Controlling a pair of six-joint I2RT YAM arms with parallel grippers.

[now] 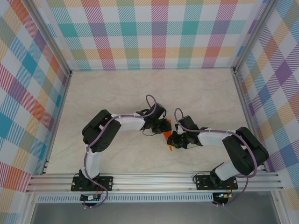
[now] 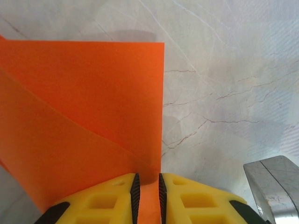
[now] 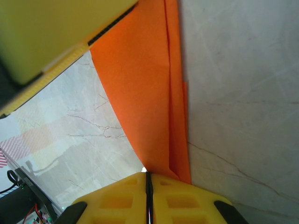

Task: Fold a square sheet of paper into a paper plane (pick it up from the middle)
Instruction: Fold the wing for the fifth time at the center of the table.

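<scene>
Elbows bent inward, left end effector (image 2: 148, 182) open over orange paper, right end effector (image 3: 148, 176) pinching it

Bench (image 1: 140, 88): far half and both flanks open for passage. Centre obstructed by left claw (image 1: 164, 126) and right claw (image 1: 174, 139), close together, only the right one pinching the orange paper (image 1: 169, 136). Checked walls (image 1: 154, 32) bound three sides.

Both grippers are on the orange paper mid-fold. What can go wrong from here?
Tear: the right gripper pinches the thin, bright orange folded paper sheet; pulling hard may rip it.
Slip: the left gripper is open over the sheet's edge, so that side might slide.
Skew: the layers by the right gripper look slightly offset; creasing now could lock in a crooked fold.
</scene>
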